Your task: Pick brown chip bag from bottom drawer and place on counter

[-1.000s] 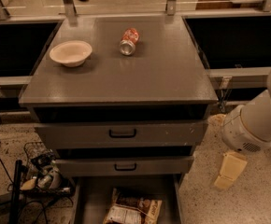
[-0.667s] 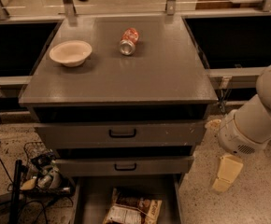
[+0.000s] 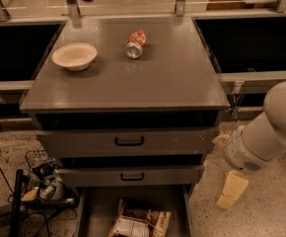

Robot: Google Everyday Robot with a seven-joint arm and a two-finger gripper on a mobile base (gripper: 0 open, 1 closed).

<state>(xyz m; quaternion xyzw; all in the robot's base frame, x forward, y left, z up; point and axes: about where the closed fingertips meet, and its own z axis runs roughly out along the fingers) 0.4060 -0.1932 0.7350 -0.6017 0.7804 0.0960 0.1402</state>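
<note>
Scanning from the left, I note a wire basket and loose cables on the floor against the cabinet's lower left corner. They are outside the work path.

On the counter, a bowl stands near the left edge. A red can lies on its side toward the back centre.

The two upper drawers are pushed in. The bottom drawer is pulled out, and the bag lies flat on its floor, roughly central. Its near end is cut off by the lower edge of the view.

The gripper hangs low over the floor to the right of the cabinet, outside the drawer's right wall and well apart from the bag. It carries nothing that I can see. I cannot tell whether it is released or clenched.

Hazards, in my judgement:
- Crossing into the drawer, the gripper could clip the right wall or the drawer front above.
- The foil is crinkly and lies flat, so a shallow pinch could slip off.
- With the bag's near end out of view, I could misjudge the grasp point.
- At set-down, a sweep too far back could strike the can, which would roll.
</note>
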